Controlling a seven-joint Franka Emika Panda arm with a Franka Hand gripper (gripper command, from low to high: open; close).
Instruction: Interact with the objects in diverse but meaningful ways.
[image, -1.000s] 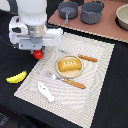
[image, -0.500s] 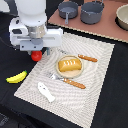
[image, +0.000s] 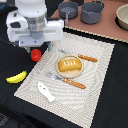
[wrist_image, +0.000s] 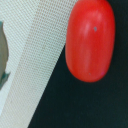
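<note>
I hang over the tomato (image: 35, 55), which lies on the dark counter (image: 12, 60) just off the placemat (image: 95, 85) edge; my pincer is spread wide.

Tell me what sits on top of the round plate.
The bread loaf lies on the plate. The plate's middle is covered by the loaf, so anything beneath cannot be seen.

No readable text, labels, brands, numbers or signs showing in either view; nothing printed appearing on any surface at this resolution.
</note>
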